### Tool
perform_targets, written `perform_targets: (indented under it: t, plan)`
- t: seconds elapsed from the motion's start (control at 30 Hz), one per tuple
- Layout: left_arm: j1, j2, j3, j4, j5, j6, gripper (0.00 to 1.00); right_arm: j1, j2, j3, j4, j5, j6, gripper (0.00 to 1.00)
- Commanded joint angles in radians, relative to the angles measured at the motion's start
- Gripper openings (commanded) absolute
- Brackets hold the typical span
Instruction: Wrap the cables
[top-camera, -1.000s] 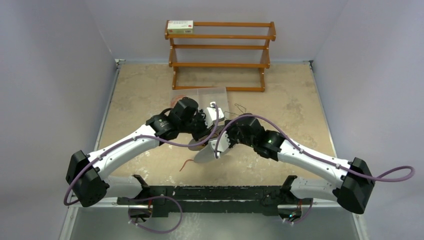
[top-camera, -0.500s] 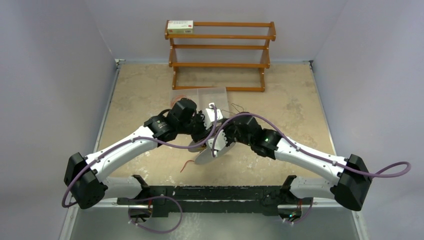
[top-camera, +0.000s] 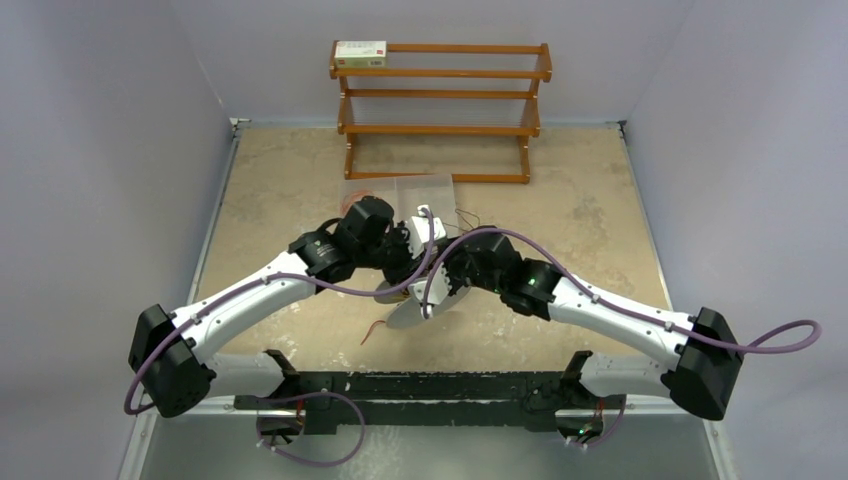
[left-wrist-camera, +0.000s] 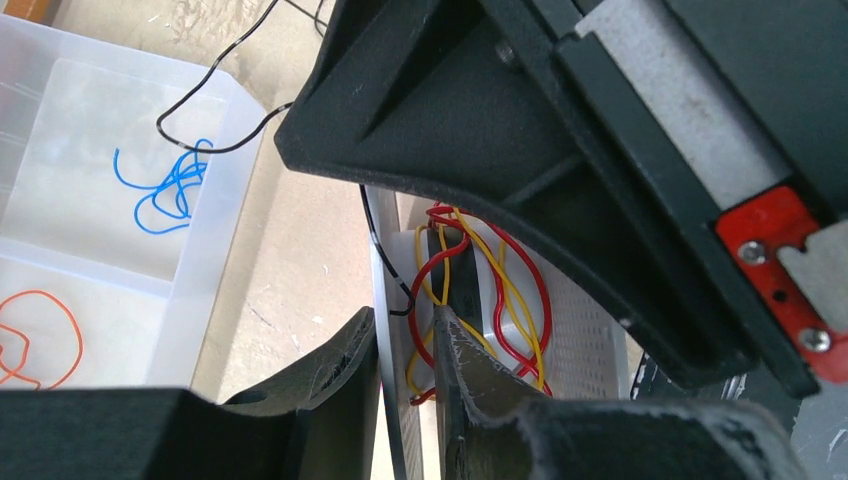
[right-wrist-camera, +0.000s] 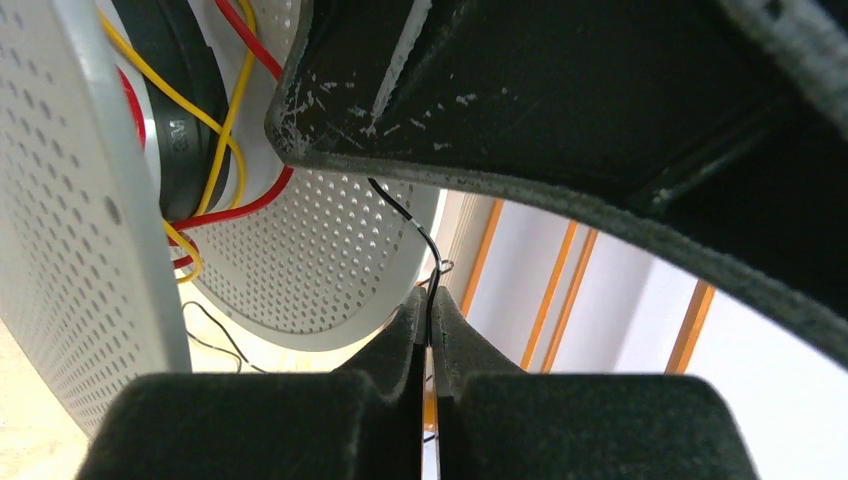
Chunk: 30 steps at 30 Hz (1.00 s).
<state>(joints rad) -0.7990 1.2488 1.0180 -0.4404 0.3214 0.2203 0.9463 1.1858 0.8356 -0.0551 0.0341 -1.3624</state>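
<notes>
The black wire (right-wrist-camera: 431, 243) runs up from between the fingers of the right gripper (right-wrist-camera: 428, 322), which are pressed together on it, toward the perforated spool (right-wrist-camera: 320, 250) just above and to the left. There, red and yellow wires (left-wrist-camera: 500, 290) already loop the hub. The left gripper (left-wrist-camera: 400, 318) straddles the flange rim, jaws narrowly parted; whether it grips I cannot tell. If that hold is loose, pulling could tip the spool, or the hair-thin wire could slip free.

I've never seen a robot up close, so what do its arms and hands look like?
The left arm and the right arm have white segments between bulky black joints. A thick purple cord runs along each. The left hand and the right hand end in two black, scuffed fingers.
</notes>
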Motion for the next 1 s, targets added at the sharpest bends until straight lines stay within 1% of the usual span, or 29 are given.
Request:
perform_targets:
  t: [0.0,0.23,0.33,0.37,0.43,0.5,0.53,0.73,0.87,0.97]
  plan:
    - [0.002,0.007,0.002,0.056,0.053,-0.018,0.25,0.013,0.007,0.028,0.024,-0.028,-0.024,0.0]
    - [0.003,0.006,-0.012,0.1,0.063,-0.041,0.25,0.016,-0.002,0.018,0.023,-0.035,-0.016,0.0]
    - [0.003,0.004,-0.015,0.106,0.066,-0.043,0.22,0.018,-0.007,0.014,0.022,-0.037,-0.01,0.0]
    - [0.003,0.002,-0.013,0.109,0.067,-0.044,0.21,0.019,-0.008,0.012,0.02,-0.039,-0.009,0.0]
    - [0.003,0.001,-0.016,0.116,0.071,-0.044,0.14,0.021,-0.013,0.009,0.02,-0.039,-0.007,0.0]
    - [0.005,0.002,-0.017,0.119,0.073,-0.044,0.04,0.022,-0.016,0.007,0.018,-0.039,-0.003,0.0]
    - [0.004,0.006,-0.017,0.119,0.07,-0.044,0.0,0.021,-0.018,0.007,0.016,-0.041,-0.002,0.0]
    - [0.004,0.007,-0.018,0.121,0.035,-0.045,0.0,0.023,-0.034,0.005,0.007,-0.052,0.022,0.0]
    - [0.003,-0.031,-0.037,0.124,0.011,-0.036,0.0,0.022,-0.067,-0.003,0.007,-0.063,0.086,0.0]
    - [0.003,-0.07,-0.062,0.137,-0.014,-0.04,0.0,0.022,-0.107,-0.004,0.013,-0.063,0.171,0.05]
